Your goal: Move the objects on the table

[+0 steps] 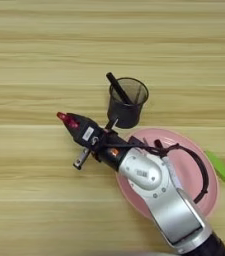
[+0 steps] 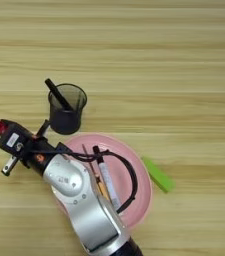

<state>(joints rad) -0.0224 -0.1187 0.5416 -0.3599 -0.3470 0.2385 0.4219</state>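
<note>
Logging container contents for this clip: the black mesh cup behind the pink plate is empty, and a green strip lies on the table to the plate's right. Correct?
Not quite. The black mesh cup is not empty: a slim black pen stands tilted in it, sticking out past the rim, as the left eye view shows. The rest holds: the cup sits behind the pink plate, and the green strip lies on the table to the plate's right.

Both head-mounted eyes look steeply down on the table [image 1: 34, 50] — sharing almost everything — the right eye reaching slightly further right.
</note>
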